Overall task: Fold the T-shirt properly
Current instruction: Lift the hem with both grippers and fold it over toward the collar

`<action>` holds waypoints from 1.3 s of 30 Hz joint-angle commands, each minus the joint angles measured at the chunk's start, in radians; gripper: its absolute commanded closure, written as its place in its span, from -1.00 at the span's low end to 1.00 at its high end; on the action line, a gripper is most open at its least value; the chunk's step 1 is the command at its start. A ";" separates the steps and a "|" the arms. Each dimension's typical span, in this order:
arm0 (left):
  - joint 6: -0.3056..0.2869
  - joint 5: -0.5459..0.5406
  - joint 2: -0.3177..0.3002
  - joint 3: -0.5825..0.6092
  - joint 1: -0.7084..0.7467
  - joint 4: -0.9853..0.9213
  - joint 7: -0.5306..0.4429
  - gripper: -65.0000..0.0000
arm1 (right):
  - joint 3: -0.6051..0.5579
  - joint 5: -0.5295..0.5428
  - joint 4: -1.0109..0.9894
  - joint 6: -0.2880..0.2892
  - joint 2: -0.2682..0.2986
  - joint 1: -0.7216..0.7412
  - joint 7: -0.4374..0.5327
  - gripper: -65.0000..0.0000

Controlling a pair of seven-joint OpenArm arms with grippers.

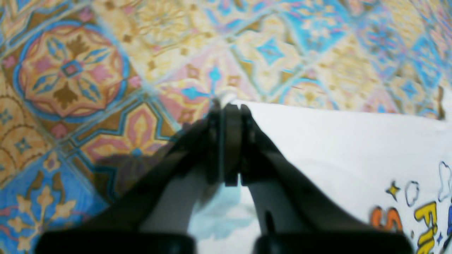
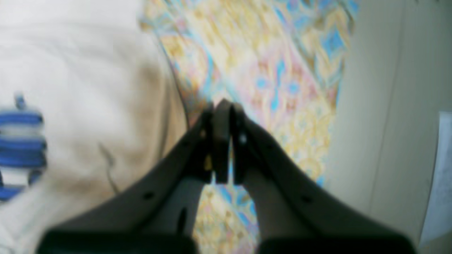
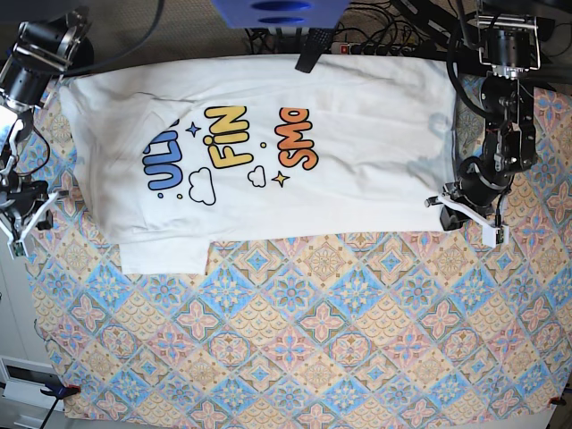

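The white T-shirt (image 3: 357, 134) lies flat across the far half of the table, folded so that only the near part of its blue, yellow and orange print shows. A flap (image 3: 165, 255) sticks out at its near left. My left gripper (image 1: 227, 106) is shut at the shirt's near right corner (image 1: 335, 141), with a bit of white cloth at its tips; it also shows in the base view (image 3: 447, 207). My right gripper (image 2: 222, 106) is shut and empty over the tablecloth, just off the shirt's edge (image 2: 88, 88), at the table's left side (image 3: 25, 223).
A patterned tablecloth (image 3: 295, 340) covers the table. A blue object (image 3: 273, 11) and cables (image 3: 375, 40) sit at the back edge. In the right wrist view the table edge is close, with a pale surface (image 2: 381, 106) beyond it.
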 commanded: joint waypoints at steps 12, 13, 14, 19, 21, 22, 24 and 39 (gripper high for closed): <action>-0.002 0.007 -0.012 -0.039 0.080 0.079 -0.014 1.00 | -0.039 0.003 0.015 -0.001 0.020 -0.031 0.034 0.63; -0.002 0.007 -0.002 -0.039 0.079 0.076 -0.012 1.00 | -0.073 0.003 -0.011 -0.001 0.020 0.004 0.038 0.51; -0.002 0.007 0.005 -0.039 0.074 0.075 -0.012 1.00 | -0.107 0.001 -0.041 -0.001 0.020 0.046 0.040 0.38; -0.002 0.007 0.008 -0.039 0.062 0.044 -0.011 1.00 | -0.217 0.001 -0.221 -0.001 0.020 0.170 0.143 0.16; -0.002 0.007 0.008 -0.039 0.062 0.044 -0.012 1.00 | -0.265 0.001 -0.305 -0.001 0.020 0.214 0.184 0.16; -0.002 0.007 0.008 -0.039 0.064 0.044 -0.012 1.00 | -0.291 0.001 -0.350 -0.001 0.020 0.241 0.203 0.16; -0.002 0.007 0.008 -0.041 0.064 0.044 -0.012 1.00 | -0.340 0.001 -0.434 -0.001 0.020 0.285 0.239 0.16; -0.002 0.005 0.011 -0.041 0.060 0.044 -0.012 1.00 | -0.490 0.001 -0.784 -0.001 0.020 0.402 0.457 0.16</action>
